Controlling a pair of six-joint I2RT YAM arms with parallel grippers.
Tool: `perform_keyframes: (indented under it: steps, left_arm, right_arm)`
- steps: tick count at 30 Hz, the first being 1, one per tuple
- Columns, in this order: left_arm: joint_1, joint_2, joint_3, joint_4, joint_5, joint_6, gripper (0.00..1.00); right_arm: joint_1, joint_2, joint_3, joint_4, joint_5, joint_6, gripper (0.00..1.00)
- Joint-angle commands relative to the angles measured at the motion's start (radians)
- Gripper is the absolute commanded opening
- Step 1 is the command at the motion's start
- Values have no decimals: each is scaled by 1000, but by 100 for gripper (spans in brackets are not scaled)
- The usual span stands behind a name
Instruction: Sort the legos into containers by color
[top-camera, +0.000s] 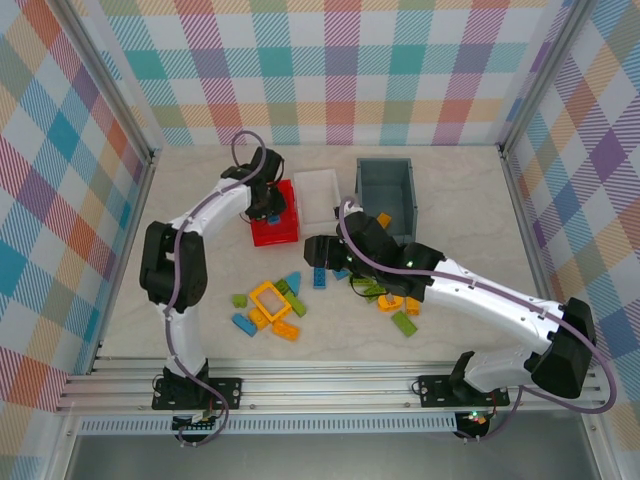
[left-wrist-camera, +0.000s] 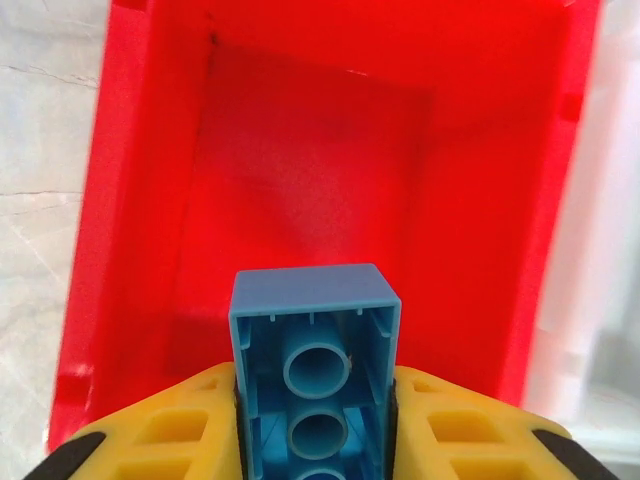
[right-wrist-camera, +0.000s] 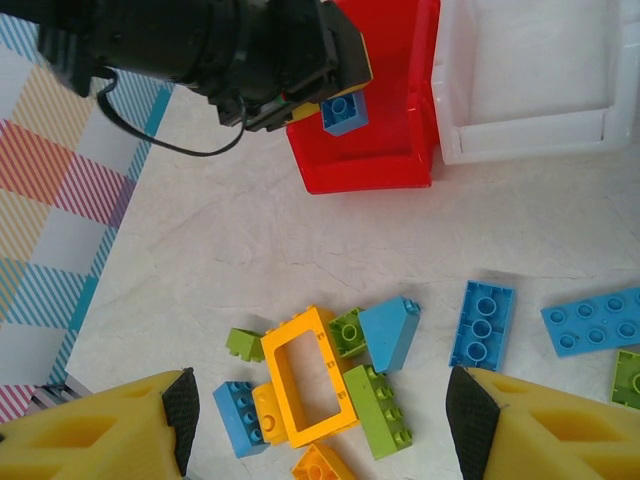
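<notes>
My table (top-camera: 460, 200): pale, marbled flat top.

Far half, in a row from my left to my right:
- red rectangular plastic bin (top-camera: 275, 236)
- white rectangular plastic bin (top-camera: 318, 195), just beside the red one
- larger dark grey plastic bin (top-camera: 385, 185)

Near half, loose studded plastic bricks:
- yellow-orange square frame piece (right-wrist-camera: 295, 330), lying flat
- lime green bricks (right-wrist-camera: 378, 410) and a small blue brick (right-wrist-camera: 235, 415), crowded round the frame
- blue sloped brick (right-wrist-camera: 388, 330), close by the frame
- blue oblong brick (right-wrist-camera: 482, 325) and flat blue plate (right-wrist-camera: 595, 320), lying apart toward my right
</notes>
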Motion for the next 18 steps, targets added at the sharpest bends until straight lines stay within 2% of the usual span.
perform_keyframes:
  steps: [1,7,9,18]
  left_arm:
    - [-2,35,35,-35,-10,41,32]
    - [-11,31,41,-27,22,38,56]
    - [-15,10,55,-39,20,36,60]
    - [-45,-161,154,-107,-2,35,62]
  right_arm:
    - [-2,-7,15,-7,20,19,69]
    - [-7,-7,9,-49,33,7,69]
    - [-8,-13,4,-64,39,6,70]
    - [-29,-84,-17,-180,125,5,68]
